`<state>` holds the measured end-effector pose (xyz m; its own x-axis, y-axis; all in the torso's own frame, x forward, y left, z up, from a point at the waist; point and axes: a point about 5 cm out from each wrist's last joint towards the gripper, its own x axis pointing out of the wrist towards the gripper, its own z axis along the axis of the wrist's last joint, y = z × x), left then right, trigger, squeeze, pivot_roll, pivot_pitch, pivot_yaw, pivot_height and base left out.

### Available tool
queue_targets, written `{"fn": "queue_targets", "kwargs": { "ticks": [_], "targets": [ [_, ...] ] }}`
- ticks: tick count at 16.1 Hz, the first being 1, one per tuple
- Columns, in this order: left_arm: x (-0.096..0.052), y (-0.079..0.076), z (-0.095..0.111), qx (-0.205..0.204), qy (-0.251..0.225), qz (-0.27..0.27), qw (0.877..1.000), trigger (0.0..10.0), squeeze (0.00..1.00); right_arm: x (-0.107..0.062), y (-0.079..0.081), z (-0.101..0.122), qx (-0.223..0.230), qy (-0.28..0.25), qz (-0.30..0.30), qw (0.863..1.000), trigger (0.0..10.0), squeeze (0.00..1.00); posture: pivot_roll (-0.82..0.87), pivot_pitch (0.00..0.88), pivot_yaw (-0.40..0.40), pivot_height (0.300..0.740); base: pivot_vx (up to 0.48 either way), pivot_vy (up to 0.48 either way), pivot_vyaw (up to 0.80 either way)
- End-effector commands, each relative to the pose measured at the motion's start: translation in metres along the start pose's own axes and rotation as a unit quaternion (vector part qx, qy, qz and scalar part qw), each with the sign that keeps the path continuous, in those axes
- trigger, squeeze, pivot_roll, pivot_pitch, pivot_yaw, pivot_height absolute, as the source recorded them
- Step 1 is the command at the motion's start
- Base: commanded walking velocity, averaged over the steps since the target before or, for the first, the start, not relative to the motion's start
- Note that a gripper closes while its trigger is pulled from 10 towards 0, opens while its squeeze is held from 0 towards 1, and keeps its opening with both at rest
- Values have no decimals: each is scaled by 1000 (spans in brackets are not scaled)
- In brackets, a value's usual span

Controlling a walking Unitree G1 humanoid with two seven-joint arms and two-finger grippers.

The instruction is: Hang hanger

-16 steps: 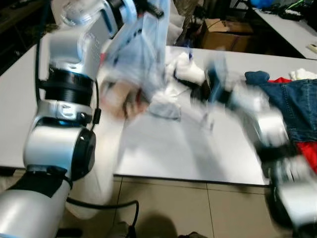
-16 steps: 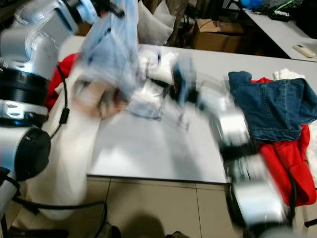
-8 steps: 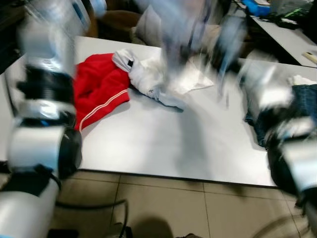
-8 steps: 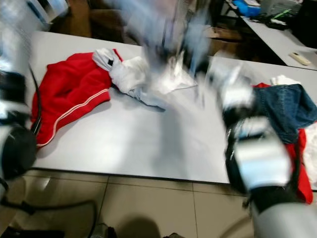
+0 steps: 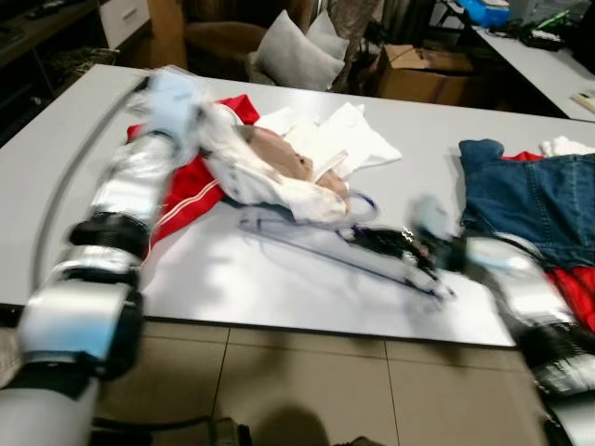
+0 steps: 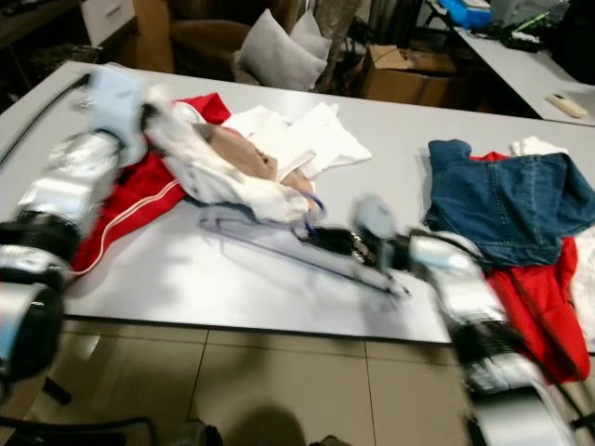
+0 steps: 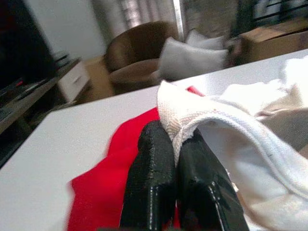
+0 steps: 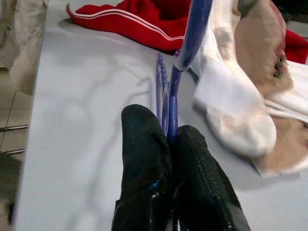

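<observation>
A blue-purple wire hanger (image 5: 307, 237) lies low over the white table (image 5: 279, 288), and its hook end is beside a white garment with a beige lining (image 5: 279, 177). My right gripper (image 8: 166, 125) is shut on the hanger's (image 8: 185, 43) thin wire; from the head it is a blurred shape (image 5: 376, 240) at the hanger's right end. My left gripper (image 7: 173, 137) is shut on the white garment's (image 7: 231, 130) ribbed edge, at the garment's left end (image 5: 206, 125) above a red garment (image 5: 186, 195).
Blue jeans (image 5: 535, 200) lie on red cloth at the table's right. A white cloth (image 5: 339, 135) is spread behind the garment. Past the table stand a brown armchair with grey pillows (image 5: 293, 56) and a cardboard box (image 5: 418, 70). The tiled floor (image 5: 307, 390) begins at the near edge.
Both arms have come down from a raised, blurred pose, and the white garment and the hanger are now down at the table. The head view has shifted too.
</observation>
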<state>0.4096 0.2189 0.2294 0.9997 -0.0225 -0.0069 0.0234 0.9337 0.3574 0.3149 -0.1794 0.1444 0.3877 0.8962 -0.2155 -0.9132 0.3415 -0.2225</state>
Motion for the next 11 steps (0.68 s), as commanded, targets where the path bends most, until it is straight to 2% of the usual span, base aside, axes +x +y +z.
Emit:
{"fn": "queue_targets", "kwargs": {
  "ticks": [1,2,3,4,5,6,7,8,10,11],
  "targets": [
    [2,-3,8,2,-17,-1,1000,10000,0,1,-2,16,-19,-23,13,999,10000,0,-90,0,-23,719,0,0,0],
    [-3,7,-9,35,16,-15,999,10000,0,-21,5,31,-21,-31,44,998,10000,0,-87,0,-18,719,0,0,0],
    [-4,8,-13,41,24,-23,999,10000,0,-26,6,34,-22,-31,49,998,10000,0,-87,0,-18,719,0,0,0],
    [-8,6,-25,67,41,-75,994,10000,0,-38,5,43,-23,-33,43,998,10000,0,-91,0,-10,719,0,0,0],
    [-11,6,-30,79,47,-105,990,10000,0,-44,5,48,-24,-36,34,998,10000,0,-91,0,-10,719,0,0,0],
    [-20,9,-36,87,50,-170,980,10000,737,-54,4,60,-14,-62,3,998,10000,0,-98,0,-6,719,0,0,0],
    [-33,14,-39,72,51,-217,972,10000,1000,-56,3,67,-8,-86,-35,996,10000,0,-95,0,-11,719,0,0,0],
    [-39,15,-39,63,52,-232,969,10000,1000,-55,2,68,-8,-92,-50,995,10000,0,-95,0,-11,719,0,0,0],
    [-68,23,-35,48,41,-287,956,10000,1000,-52,3,66,9,-85,-103,991,10000,0,-89,0,-17,719,0,0,0],
    [-85,25,-28,36,28,-312,949,10000,1000,-51,4,64,32,-83,-122,989,10000,0,-89,0,-17,719,0,0,0]
  ]
}}
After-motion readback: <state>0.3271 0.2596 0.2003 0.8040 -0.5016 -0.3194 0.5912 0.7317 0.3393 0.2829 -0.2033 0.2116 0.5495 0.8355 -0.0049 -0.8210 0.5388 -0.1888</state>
